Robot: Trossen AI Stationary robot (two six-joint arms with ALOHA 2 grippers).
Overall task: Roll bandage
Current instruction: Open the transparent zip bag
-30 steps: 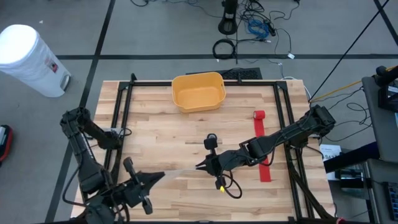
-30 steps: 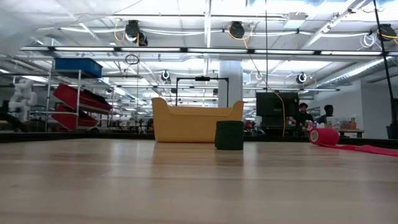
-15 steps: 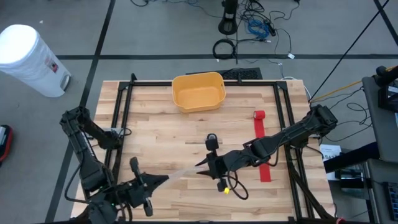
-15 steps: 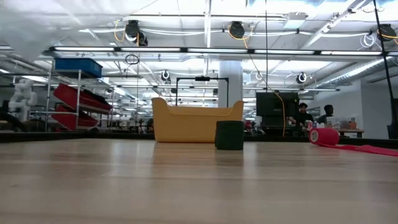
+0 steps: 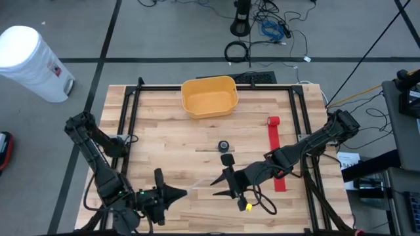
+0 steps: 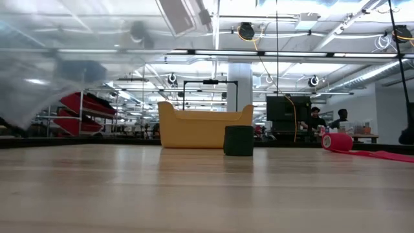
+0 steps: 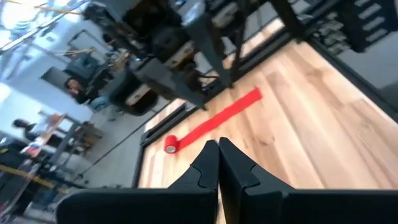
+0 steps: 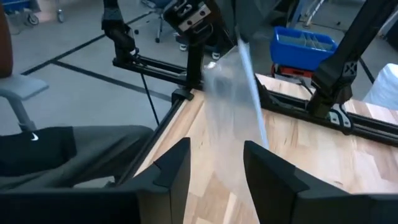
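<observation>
A red bandage (image 5: 276,154) lies partly unrolled on the table's right side, with its roll (image 5: 273,121) at the far end. A small black roll (image 5: 224,145) stands at mid-table, and shows in the low view too (image 6: 239,140). My left gripper (image 5: 178,193) is near the front edge, shut on a clear plastic wrapper (image 8: 239,93). That wrapper also fills the low view's upper left (image 6: 77,71). My right gripper (image 5: 218,189) stands open just right of it, with nothing between its fingers (image 8: 171,165). My left gripper pinches one end of the clear wrapper (image 8: 233,46) between its shut fingers, which come nearly level from the table's left. The wrapper hangs slack below the fingers, clear of the table. One layer or several, I cannot tell.
A yellow bin (image 5: 209,96) stands at the far middle of the table. Black frame rails (image 5: 128,131) run along the left and right sides. People sit in the room beyond the table (image 6: 315,120).
My right gripper has opened and let go of the clear wrapper, drawing back toward the near right and uncovering the black roll. My left gripper has gone toward the table's right and rolled. The wrapper, before stretched between both grippers, now hangs from the left one alone.
</observation>
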